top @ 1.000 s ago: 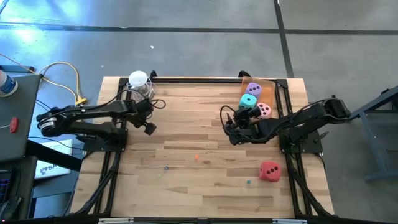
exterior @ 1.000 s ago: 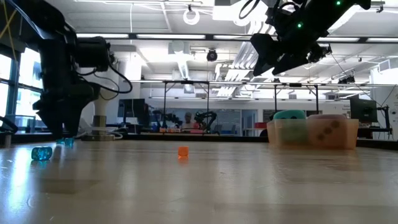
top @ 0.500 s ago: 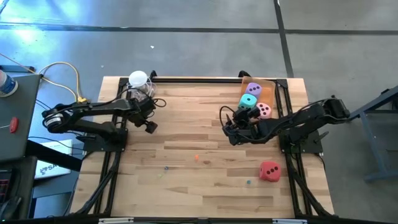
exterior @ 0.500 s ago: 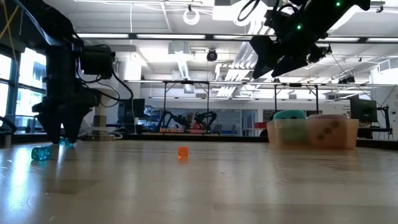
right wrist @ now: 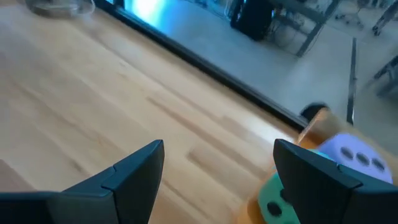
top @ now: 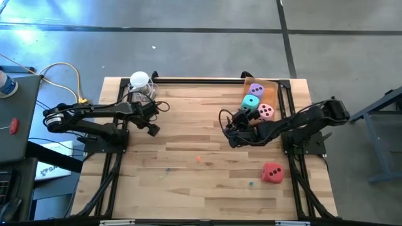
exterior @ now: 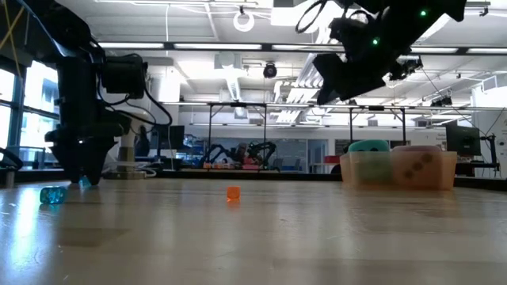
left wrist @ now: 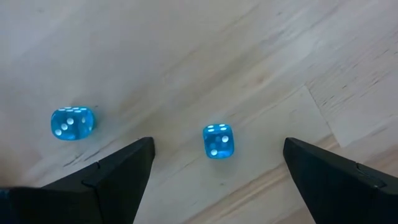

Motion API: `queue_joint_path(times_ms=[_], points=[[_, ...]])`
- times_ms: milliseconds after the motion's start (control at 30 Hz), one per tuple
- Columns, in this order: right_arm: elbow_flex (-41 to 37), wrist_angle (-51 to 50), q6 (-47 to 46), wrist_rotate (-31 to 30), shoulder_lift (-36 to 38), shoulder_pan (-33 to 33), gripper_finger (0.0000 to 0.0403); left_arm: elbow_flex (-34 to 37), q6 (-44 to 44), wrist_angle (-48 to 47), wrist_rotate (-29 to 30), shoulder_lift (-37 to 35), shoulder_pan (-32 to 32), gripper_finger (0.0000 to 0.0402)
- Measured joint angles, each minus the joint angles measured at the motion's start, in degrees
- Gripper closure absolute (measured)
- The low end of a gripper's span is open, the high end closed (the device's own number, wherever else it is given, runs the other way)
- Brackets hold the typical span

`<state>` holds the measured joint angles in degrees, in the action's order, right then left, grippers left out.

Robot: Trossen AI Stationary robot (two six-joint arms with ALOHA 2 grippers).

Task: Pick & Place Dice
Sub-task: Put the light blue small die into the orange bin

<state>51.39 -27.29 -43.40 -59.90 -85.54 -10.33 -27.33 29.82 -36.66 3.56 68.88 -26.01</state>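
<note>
**Two arms over a wooden desk, three dice boxed and others loose**

The high view shows the wooden desk (top: pixel 188 144) with the left arm reaching in from its left edge and the right arm from its right. The left hand (top: pixel 152 119) is near the far left part of the desk, just beside a white round-topped object (top: pixel 140 85) with a clear base. In the left wrist view its two dark fingers (left wrist: pixel 112 177) stand wide apart above the wood, with two small translucent blue dice between and beside them: one blue die (left wrist: pixel 217 141) lies in the gap, the other blue die (left wrist: pixel 73 123) lies outside it. In the low view the left hand points down close to the desk surface, near a blue die (exterior: pixel 54 195).

The right hand (top: pixel 230 129) is raised above the desk, as the low view shows, just beside a clear orange-tinted box (top: pixel 276 88) at the far right corner. Its fingers (right wrist: pixel 118 177) are apart with nothing between them.

The box holds three dice: the purple die (top: pixel 256 90) farthest back, the mint green die (top: pixel 251 102) beside it, and the pink die (top: pixel 267 112) nearest the front. The red die (top: pixel 272 172) lies alone on the desk near the front right, well apart from both hands. A small orange bead (exterior: pixel 233 193) rests near the desk's middle.
</note>
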Motion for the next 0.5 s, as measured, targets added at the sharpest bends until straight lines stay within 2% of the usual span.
queue_joint_path(times_ms=[300,500], points=[[-0.1,3.0,4.3,0.4,-1.1,0.0,0.0109,0.0,-0.1,0.2,0.0,0.0,0.4,0.0052],[-0.1,4.4,6.0,0.3,-1.1,0.0,0.0109,0.0,-1.0,0.3,-0.2,0.0,0.4,0.0084]])
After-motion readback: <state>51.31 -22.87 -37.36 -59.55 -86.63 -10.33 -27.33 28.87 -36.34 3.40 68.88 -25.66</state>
